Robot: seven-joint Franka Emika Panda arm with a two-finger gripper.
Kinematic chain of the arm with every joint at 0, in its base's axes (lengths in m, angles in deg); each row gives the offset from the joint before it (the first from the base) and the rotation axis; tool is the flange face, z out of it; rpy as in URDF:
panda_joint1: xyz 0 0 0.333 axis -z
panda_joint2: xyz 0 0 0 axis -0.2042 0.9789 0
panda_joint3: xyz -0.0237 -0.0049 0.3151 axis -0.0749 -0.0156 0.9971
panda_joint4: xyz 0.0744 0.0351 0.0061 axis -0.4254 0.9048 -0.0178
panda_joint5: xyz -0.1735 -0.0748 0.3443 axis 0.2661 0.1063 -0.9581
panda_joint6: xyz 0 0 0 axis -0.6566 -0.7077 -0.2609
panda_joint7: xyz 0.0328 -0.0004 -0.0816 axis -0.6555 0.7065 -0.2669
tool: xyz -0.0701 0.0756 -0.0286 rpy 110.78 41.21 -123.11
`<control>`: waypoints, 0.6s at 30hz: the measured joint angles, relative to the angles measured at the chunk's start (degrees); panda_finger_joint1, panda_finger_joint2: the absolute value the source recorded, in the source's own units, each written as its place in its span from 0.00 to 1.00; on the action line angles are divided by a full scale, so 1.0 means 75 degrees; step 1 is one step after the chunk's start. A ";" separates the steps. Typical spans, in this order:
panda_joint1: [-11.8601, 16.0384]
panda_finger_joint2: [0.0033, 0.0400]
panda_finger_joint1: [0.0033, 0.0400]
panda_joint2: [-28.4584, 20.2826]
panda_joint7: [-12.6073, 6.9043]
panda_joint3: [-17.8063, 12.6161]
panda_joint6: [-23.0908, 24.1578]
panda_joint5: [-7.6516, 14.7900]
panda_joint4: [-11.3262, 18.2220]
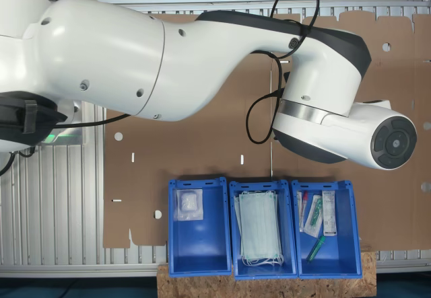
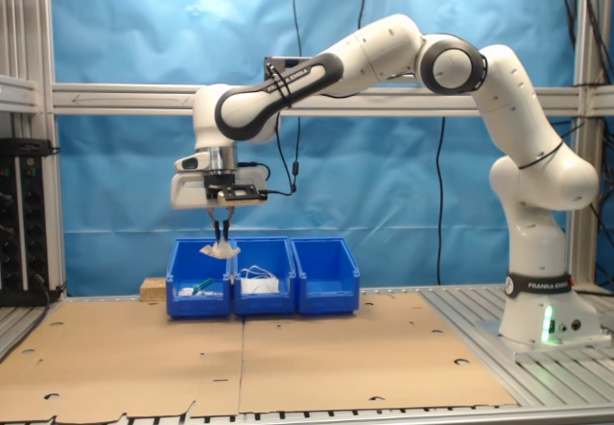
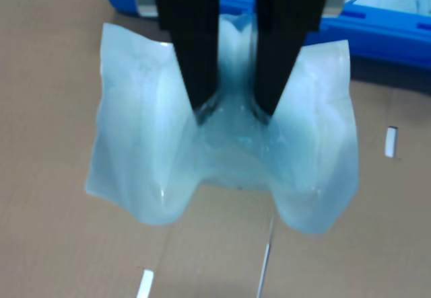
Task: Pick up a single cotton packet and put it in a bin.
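My gripper (image 3: 232, 113) is shut on a cotton packet (image 3: 222, 170), a soft white square pinched at its middle so both sides sag. In the second exterior view the gripper (image 2: 222, 237) hangs with the packet (image 2: 220, 250) level with the rim of the blue bin (image 2: 197, 279) at the second exterior view's left. The wrist view shows brown cardboard under the packet and the bins' blue edge (image 3: 377, 32) just beyond it. Another cotton packet (image 1: 188, 205) lies in the bin (image 1: 173, 231) at the first exterior view's left.
Three blue bins stand in a row on a chipboard block (image 1: 269, 286). The middle bin (image 1: 233, 237) holds pale green face masks (image 1: 259, 227); the bin (image 1: 355, 237) at the first exterior view's right holds long wrapped items (image 1: 328, 212). Brown cardboard (image 2: 288, 358) covers the table.
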 joint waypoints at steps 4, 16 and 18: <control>-0.0002 0.00 0.00 -0.0406 0.0000 -0.0039 -0.0371 0.0300 0.0167; -0.0005 0.00 0.00 -0.1427 0.0000 -0.0416 -0.1028 0.0999 0.1081; -0.0004 0.00 0.00 -0.1694 -0.0027 -0.0516 -0.1062 0.1306 0.1395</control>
